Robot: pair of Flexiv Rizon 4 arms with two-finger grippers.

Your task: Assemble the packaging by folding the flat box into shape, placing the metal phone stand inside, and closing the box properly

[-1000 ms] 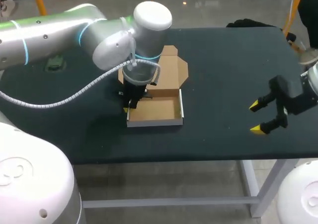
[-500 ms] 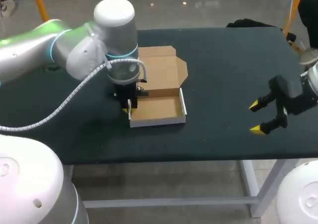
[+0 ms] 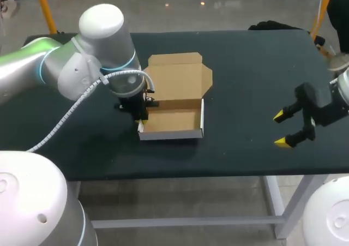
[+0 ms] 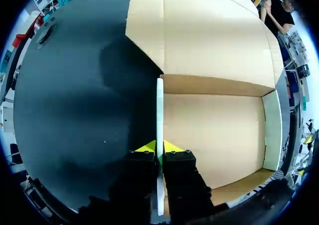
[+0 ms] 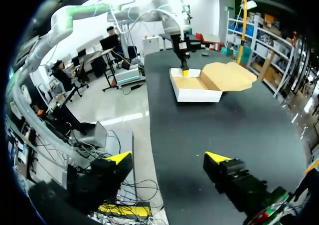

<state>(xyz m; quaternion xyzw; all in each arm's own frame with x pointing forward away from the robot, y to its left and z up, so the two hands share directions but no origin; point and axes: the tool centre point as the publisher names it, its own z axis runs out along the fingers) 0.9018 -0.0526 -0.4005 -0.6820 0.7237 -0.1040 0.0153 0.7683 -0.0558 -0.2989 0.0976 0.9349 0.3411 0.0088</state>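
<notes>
The cardboard box (image 3: 173, 121) stands mid-table as an open tray with white outer walls. Its lid (image 3: 179, 77) lies flat behind it. My left gripper (image 3: 140, 120) comes down on the tray's left wall. In the left wrist view its yellow fingertips (image 4: 159, 147) pinch that wall (image 4: 159, 105) from both sides. The tray floor (image 4: 214, 135) is bare cardboard. My right gripper (image 3: 282, 129) hangs open over the table's right part, far from the box, with nothing between its fingers (image 5: 168, 158). The box (image 5: 197, 88) lies ahead of it in the right wrist view. A small object, likely the phone stand, shows on the table's back left part in the left wrist view.
A dark object (image 3: 271, 25) lies at the table's (image 3: 245, 66) back right edge. Dark tabletop spreads between the box and my right gripper and in front of the box.
My left arm's upper part swung to the left while its gripper stayed at the box's left wall. The box and lid turned slightly to sit straighter. The right arm has not moved.
</notes>
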